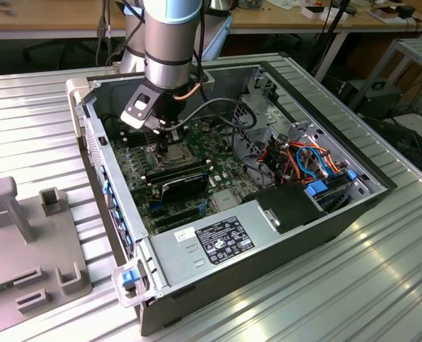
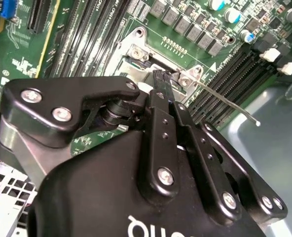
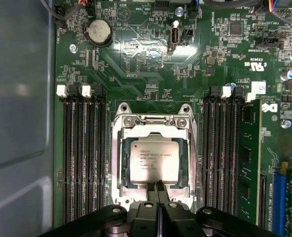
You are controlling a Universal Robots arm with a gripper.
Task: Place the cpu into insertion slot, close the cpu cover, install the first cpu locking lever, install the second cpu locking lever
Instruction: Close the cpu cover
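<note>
The cpu [image 3: 155, 160], a dull silver square chip, lies flat in the insertion slot [image 3: 124, 163], whose contacts it hides. The cpu cover [image 3: 151, 120], a silver frame plate, lies down around the chip with its window over the chip's top. My gripper [image 3: 158, 186] is shut, and its black fingertips meet at the cover's edge nearest the wrist with nothing visible between them. In the second wrist view the gripper [image 2: 161, 79] stands at the socket frame. A thin metal locking lever [image 2: 227, 102] sticks out free from the socket corner. In the exterior view the gripper [image 1: 165, 139] hangs over the motherboard.
Black memory slots [image 3: 82, 158] flank the socket on both sides, and a green memory stick [image 3: 248, 158] stands in one. The grey case wall [image 3: 18, 123] rises close by. Coloured cables [image 1: 304, 160] and the power supply [image 1: 218, 239] fill the case's other end. A grey fixture [image 1: 33, 242] sits outside.
</note>
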